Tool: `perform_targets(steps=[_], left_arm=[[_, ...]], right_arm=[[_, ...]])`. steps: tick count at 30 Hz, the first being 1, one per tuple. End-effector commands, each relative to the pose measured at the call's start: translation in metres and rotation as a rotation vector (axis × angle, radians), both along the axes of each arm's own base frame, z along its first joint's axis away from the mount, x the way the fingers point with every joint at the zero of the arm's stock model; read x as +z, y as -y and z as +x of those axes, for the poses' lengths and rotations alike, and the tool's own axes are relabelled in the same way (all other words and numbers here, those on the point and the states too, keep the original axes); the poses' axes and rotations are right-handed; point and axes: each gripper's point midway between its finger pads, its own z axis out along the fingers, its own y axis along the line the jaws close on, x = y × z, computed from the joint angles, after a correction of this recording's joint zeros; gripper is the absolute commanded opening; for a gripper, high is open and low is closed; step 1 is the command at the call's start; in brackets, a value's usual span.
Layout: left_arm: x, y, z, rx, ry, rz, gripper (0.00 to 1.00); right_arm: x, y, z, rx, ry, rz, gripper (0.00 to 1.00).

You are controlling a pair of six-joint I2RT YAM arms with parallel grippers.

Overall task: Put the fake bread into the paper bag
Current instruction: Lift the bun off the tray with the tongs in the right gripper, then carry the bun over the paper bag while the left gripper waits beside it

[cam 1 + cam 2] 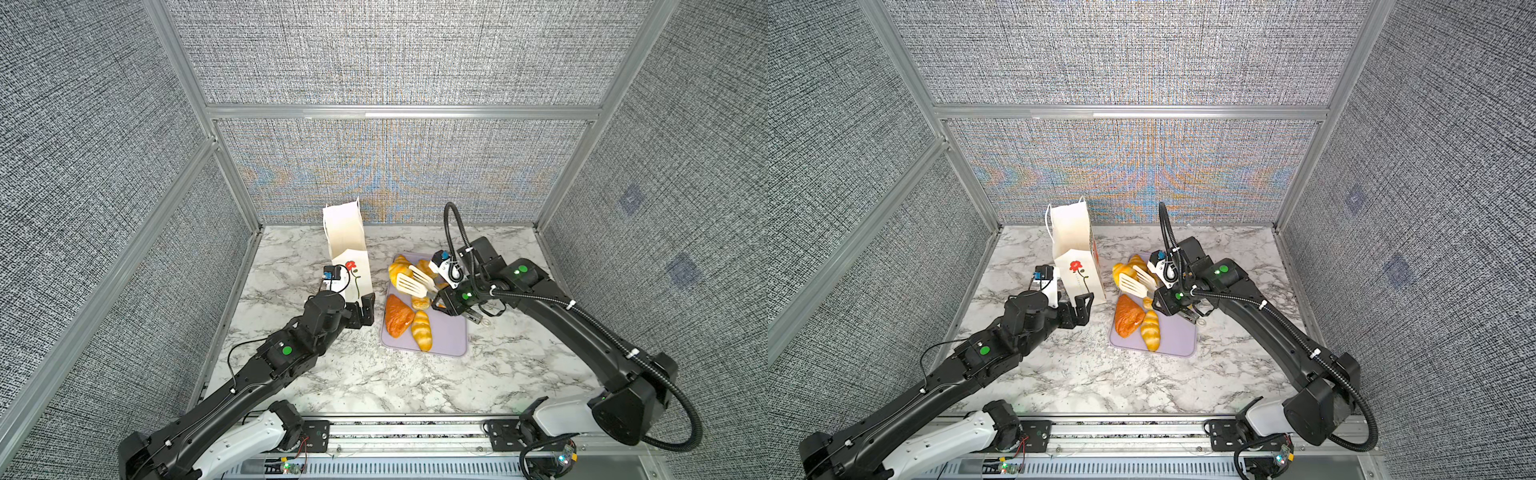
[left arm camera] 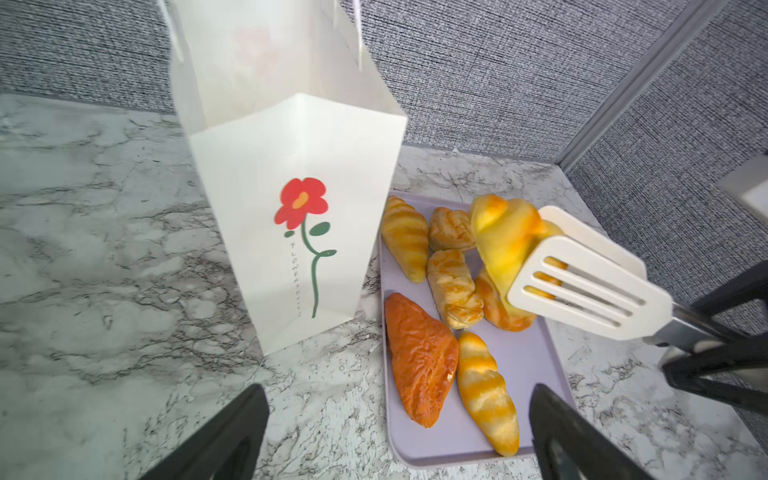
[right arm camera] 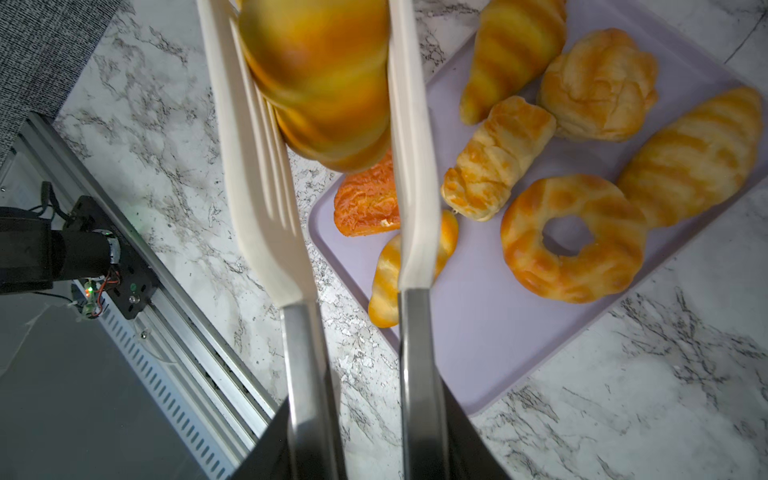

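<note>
Counted eight pieces of fake bread. Four were ridged croissants: held croissant (image 3: 320, 83) in the tongs (image 3: 266, 208), left croissant (image 3: 511, 54), far croissant (image 3: 694, 158), near croissant (image 3: 384, 286). Two were flaky: one round bun (image 3: 598, 83), one braided roll (image 3: 494, 162). One ring pastry (image 3: 582, 278). One orange-brown triangular pastry (image 3: 365, 203). There was one pair of tongs, one lilac tray (image 3: 478, 340), one paper bag (image 2: 257, 187) and two arms: left arm (image 1: 257, 374), right arm (image 1: 590, 336).

Bare marble table (image 1: 374, 386) open in front of the lilac tray (image 1: 451, 336). Narrow strip only between tray and upright paper bag (image 1: 347, 232); left gripper (image 1: 362, 309), jaws spread, sits at the bag's near side. White tongs (image 1: 411, 284) overhang the tray's far half.
</note>
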Motion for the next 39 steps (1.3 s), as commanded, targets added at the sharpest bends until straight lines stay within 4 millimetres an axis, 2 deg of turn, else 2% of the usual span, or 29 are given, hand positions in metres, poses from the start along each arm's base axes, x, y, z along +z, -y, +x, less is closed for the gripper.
perform_targets(steps=[1,9,14,21,28,32,39], left_arm=[[-0.006,-0.017,0.003,0.045,-0.023,0.027,0.99],[-0.011,-0.050,0.019,0.099,-0.071,0.075,0.99],[-0.003,-0.045,0.018,0.043,-0.041,0.060,0.99],[-0.017,-0.046,0.015,0.015,-0.064,0.080,0.99],[-0.025,-0.048,0.014,-0.005,-0.065,0.100,0.99],[-0.024,-0.049,0.014,-0.018,-0.055,0.090,0.99],[-0.022,-0.049,0.013,-0.035,-0.047,0.072,0.99]], right_arm=[[0.014,-0.014,0.008,0.018,0.028,0.068,0.41],[0.042,-0.038,0.021,0.003,0.043,0.151,0.39],[0.063,-0.050,0.021,-0.001,0.066,0.199,0.39],[0.095,-0.081,0.021,0.035,0.102,0.270,0.39],[0.120,-0.116,0.033,0.028,0.135,0.347,0.39],[0.127,-0.131,0.043,0.009,0.155,0.392,0.39],[0.120,-0.146,0.064,-0.039,0.169,0.395,0.39]])
